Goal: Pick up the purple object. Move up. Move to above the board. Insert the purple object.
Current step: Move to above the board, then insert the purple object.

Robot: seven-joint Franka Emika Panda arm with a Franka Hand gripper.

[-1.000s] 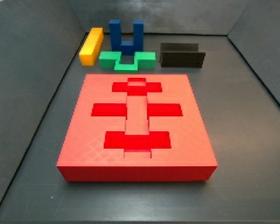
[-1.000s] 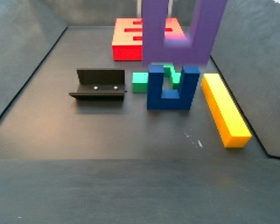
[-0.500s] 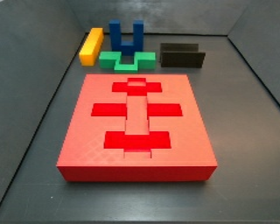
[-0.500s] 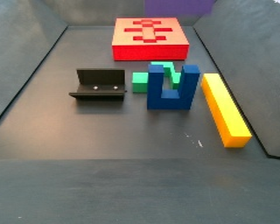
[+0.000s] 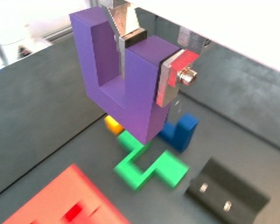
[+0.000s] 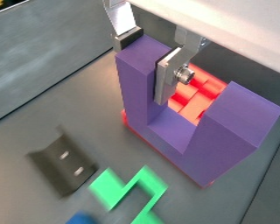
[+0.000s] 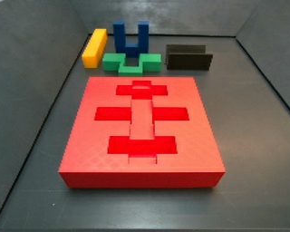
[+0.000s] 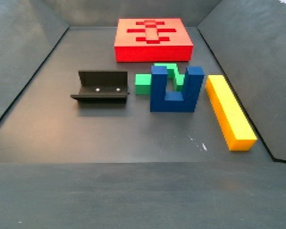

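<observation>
In both wrist views my gripper (image 5: 146,66) (image 6: 146,59) is shut on the purple object (image 5: 136,105) (image 6: 166,114), a violet U-shaped block. The silver fingers clamp one of its prongs and the block hangs high over the floor. The board (image 7: 99,154) (image 8: 128,45) is a large red slab with cross and bar cut-outs. It shows under the block in a wrist view (image 6: 203,98) and at a corner in a wrist view (image 5: 55,199). Neither side view shows the gripper or the purple object.
A blue U-shaped block (image 8: 178,89) (image 7: 131,41), a green piece (image 8: 146,82) (image 7: 133,62) and a long yellow bar (image 8: 231,110) (image 7: 95,47) lie together beyond one end of the board. The dark fixture (image 8: 100,87) (image 7: 190,57) stands beside them. Grey walls ring the floor.
The gripper and the purple object have risen out of the top of a side view, where they showed 1.0 s ago. The pieces on the floor have not moved.
</observation>
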